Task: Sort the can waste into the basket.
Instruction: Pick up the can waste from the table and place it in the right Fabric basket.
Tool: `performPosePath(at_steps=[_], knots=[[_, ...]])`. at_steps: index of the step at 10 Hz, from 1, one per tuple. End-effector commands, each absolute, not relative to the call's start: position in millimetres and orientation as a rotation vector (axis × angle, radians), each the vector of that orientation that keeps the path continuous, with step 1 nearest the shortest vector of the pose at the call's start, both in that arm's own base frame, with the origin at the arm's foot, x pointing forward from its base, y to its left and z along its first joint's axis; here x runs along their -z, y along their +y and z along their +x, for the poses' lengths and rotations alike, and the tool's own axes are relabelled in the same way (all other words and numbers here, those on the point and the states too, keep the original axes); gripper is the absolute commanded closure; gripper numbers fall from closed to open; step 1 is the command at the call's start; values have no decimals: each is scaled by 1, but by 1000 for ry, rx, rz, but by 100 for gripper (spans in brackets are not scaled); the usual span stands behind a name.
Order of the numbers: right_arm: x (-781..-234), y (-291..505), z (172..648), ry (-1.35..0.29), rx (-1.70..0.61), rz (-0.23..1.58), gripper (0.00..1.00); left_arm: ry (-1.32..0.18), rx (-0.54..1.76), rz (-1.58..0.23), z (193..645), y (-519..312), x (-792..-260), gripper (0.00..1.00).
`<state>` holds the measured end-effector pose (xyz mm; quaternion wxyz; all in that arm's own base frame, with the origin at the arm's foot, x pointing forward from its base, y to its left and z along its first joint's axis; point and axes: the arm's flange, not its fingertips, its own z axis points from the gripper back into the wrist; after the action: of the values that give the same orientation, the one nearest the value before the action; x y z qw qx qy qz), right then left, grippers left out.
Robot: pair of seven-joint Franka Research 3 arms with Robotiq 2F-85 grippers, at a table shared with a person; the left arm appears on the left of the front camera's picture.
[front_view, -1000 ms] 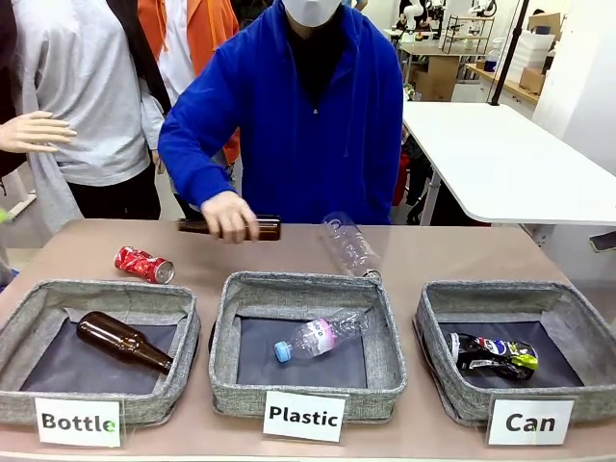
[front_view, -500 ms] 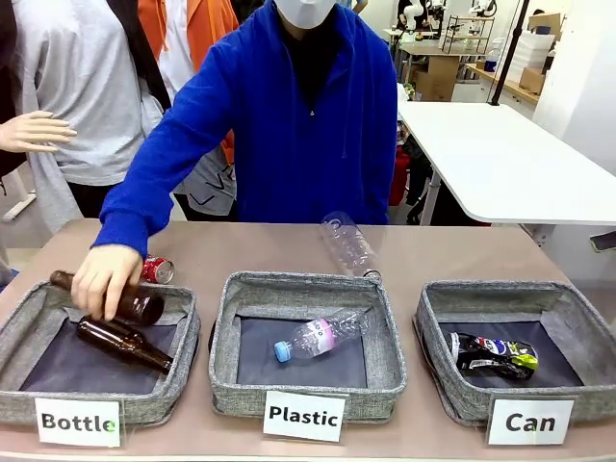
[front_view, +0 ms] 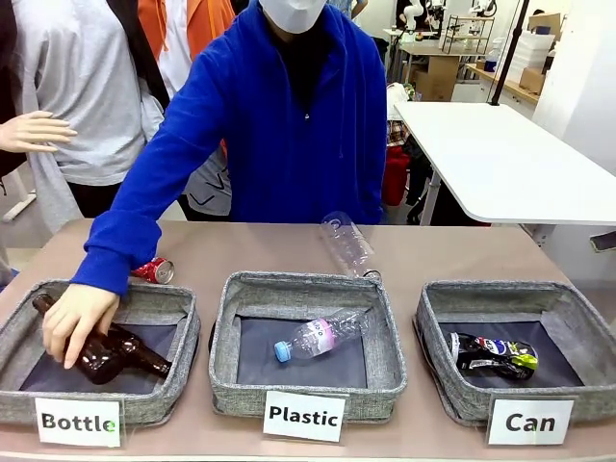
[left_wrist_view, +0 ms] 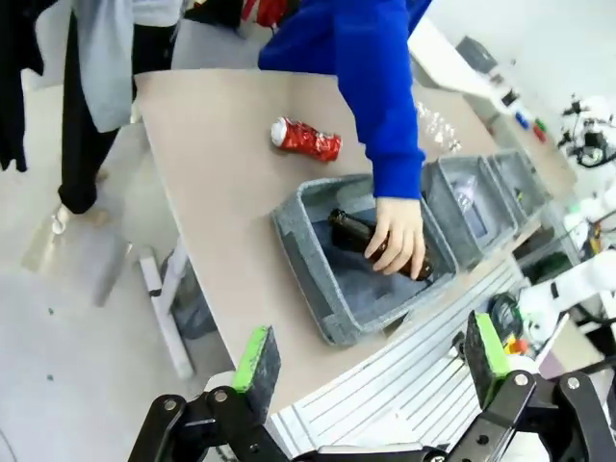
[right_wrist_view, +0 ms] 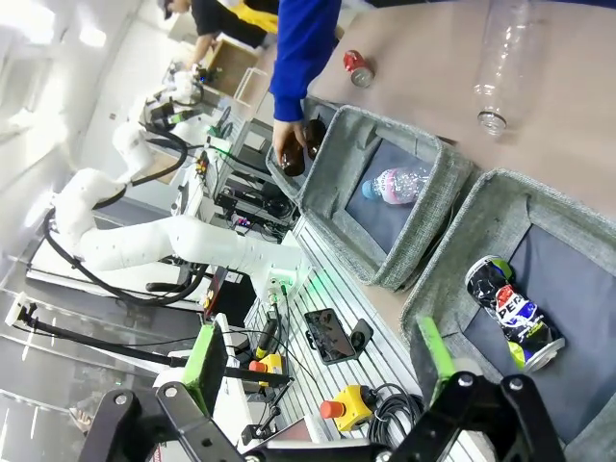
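The red can (left_wrist_view: 306, 139) lies on its side well ahead of the spread left gripper (left_wrist_view: 371, 346), long axis crosswise; the spread right gripper (right_wrist_view: 320, 354) is farther off.

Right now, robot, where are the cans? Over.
Left claw, right claw open, empty. Black can lies in Can basket; red can on table beyond Bottle basket. Person's sleeve beside red can, hand on brown bottle.
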<state>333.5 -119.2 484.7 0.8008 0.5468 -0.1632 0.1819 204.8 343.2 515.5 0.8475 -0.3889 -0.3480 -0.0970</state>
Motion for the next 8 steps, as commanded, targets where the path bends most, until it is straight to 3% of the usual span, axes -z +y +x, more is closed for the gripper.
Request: performPosePath(at_steps=[1,8], knots=[[-486,-122,332,-356,-419,1167,0,-761,167,-854,219,343,-509,0],[-486,-122,332,-356,-419,1167,0,-694,170,-845,229,343,-515,0]])
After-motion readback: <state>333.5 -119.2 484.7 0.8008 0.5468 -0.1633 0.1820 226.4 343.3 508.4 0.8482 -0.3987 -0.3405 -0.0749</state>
